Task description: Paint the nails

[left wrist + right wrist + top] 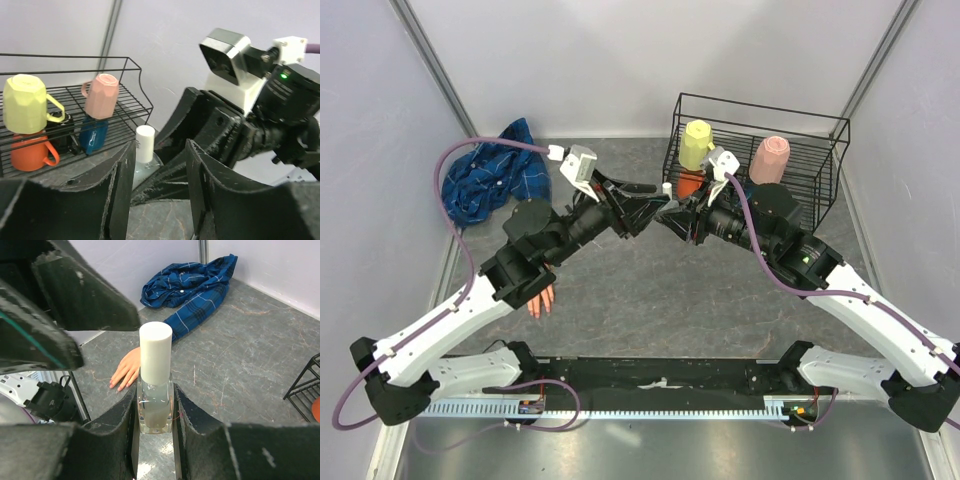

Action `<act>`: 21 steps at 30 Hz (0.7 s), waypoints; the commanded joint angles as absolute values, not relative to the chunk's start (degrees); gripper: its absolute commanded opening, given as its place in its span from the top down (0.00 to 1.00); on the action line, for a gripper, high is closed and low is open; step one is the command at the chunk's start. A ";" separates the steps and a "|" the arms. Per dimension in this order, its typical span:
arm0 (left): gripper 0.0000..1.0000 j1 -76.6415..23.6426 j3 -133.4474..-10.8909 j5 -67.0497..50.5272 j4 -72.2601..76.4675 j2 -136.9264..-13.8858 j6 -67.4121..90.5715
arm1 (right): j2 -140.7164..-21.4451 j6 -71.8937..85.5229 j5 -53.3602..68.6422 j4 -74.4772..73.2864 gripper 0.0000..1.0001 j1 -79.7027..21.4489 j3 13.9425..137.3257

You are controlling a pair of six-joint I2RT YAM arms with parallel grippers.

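Observation:
My right gripper (155, 412) is shut on a small clear bottle (155, 402) with a white cap (155, 352) and holds it upright above the table. My left gripper (160, 172) is open and empty, facing the bottle (144, 165); the cap (145, 142) shows just past its left finger. In the top view the two grippers meet at mid-table, left (645, 203) and right (672, 215). The peach mannequin hand (126, 369) lies flat, fingertips with pinkish nails (116, 384) toward the near edge, sticking out of the blue plaid sleeve (192, 290). In the top view my left arm hides most of the hand (542, 301).
A black wire rack (820, 160) stands at the back right with a yellow mug (697, 143), a pink mug (770, 158) and an orange mug (690, 182); a blue mug (93, 135) shows in the left wrist view. The crumpled plaid shirt (495, 175) lies at the back left.

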State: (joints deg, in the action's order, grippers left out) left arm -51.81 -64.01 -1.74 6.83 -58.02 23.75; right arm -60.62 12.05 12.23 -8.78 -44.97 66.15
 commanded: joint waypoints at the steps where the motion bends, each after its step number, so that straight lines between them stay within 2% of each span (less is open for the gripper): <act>1: 0.50 -52.12 -68.46 2.98 5.10 -60.46 22.23 | -60.21 12.57 11.42 -7.56 1.00 -44.82 68.99; 6: 0.50 -52.21 -69.69 3.25 3.61 -61.96 23.29 | -60.29 12.31 11.87 -7.65 1.00 -45.00 69.08; 10: 0.59 -52.12 -70.40 1.94 3.08 -62.93 23.55 | -60.12 12.22 12.13 -7.56 1.00 -44.91 68.99; 16: 0.64 -52.12 -69.87 -3.59 3.78 -63.10 24.61 | -59.77 12.13 12.30 -7.47 1.00 -44.91 68.82; 17: 0.68 -52.21 -69.79 -5.08 3.78 -63.02 24.61 | -59.50 12.13 12.48 -7.21 1.00 -44.91 68.73; 18: 0.82 -52.12 -69.70 -5.88 3.87 -63.02 24.70 | -59.24 12.13 13.18 -6.60 1.00 -44.83 68.56; 21: 0.97 -51.77 -68.73 -10.00 4.91 -62.32 24.08 | -58.27 12.04 14.84 -4.76 1.00 -44.91 67.33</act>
State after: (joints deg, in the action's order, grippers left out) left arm -51.59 -67.88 -2.24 2.87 -63.09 23.86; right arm -60.05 12.05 12.58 -8.86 -44.93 66.17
